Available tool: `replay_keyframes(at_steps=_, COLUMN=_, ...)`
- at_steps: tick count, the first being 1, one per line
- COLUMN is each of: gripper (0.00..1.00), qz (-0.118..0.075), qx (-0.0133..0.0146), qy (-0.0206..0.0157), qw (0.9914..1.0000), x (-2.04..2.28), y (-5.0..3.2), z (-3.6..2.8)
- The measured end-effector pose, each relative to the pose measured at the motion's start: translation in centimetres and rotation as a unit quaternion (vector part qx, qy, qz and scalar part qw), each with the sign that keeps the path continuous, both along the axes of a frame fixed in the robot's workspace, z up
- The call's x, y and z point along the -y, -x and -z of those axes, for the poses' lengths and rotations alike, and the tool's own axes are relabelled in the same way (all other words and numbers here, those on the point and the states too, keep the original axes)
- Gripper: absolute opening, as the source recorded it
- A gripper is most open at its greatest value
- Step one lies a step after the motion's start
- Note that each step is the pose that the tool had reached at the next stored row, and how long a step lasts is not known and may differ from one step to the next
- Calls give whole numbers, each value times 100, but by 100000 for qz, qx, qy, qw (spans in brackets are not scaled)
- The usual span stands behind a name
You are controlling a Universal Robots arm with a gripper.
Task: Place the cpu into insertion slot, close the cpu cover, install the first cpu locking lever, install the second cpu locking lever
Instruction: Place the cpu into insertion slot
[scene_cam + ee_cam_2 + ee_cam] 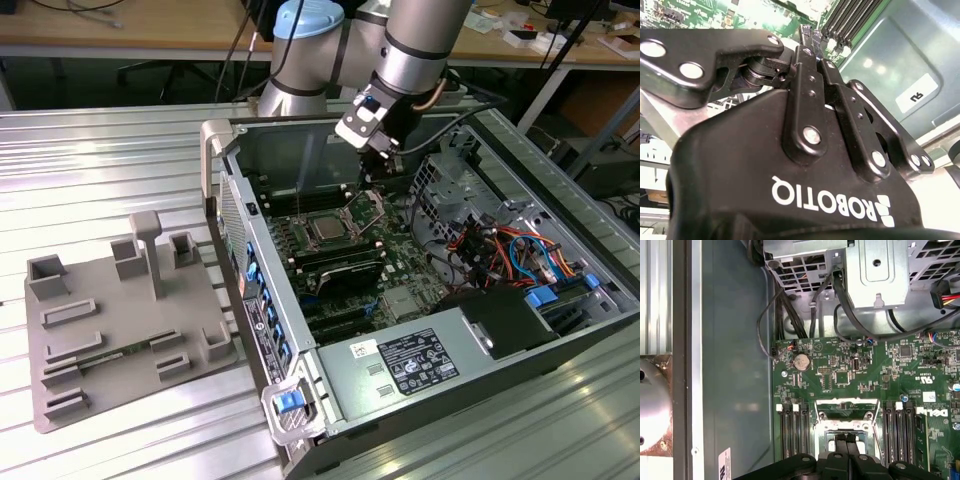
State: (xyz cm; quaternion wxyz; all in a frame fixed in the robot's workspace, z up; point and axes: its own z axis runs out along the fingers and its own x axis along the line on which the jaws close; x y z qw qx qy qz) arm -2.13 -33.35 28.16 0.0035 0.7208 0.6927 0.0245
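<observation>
Exterior view: one robot arm reaches down from the top centre into one open PC case [232, 190] on a ribbed metal table [100, 150]. One gripper [385, 177] hangs over the green board, upper centre. One silver-topped cpu [328, 229] lies flat in a socket just left of and below the gripper, apart from it. One grey moulded tray [120, 330] sits at lower left, well apart from the case.

First wrist view adds the board [840, 375] from above: gripper [845, 441] at bottom centre, its two fingertips [839, 440] drawn close together w/ hardly a gap (can't tell if anything thin is pinched). They sit over one insertion slot [827, 437]; one silver cpu cover [845, 403] frame lies just above it in frame. Two banks of memory slots [795, 432] flank it, L and R.

Second wrist view gives a close side look at the gripper [810, 35], fingers together at top centre
</observation>
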Motion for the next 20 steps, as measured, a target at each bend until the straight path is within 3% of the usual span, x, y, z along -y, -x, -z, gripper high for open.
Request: replay_keyframes(at_steps=20, gripper=11, qz=-2, qx=2, qy=-1, qw=100000, x=0, y=-229, z=0)
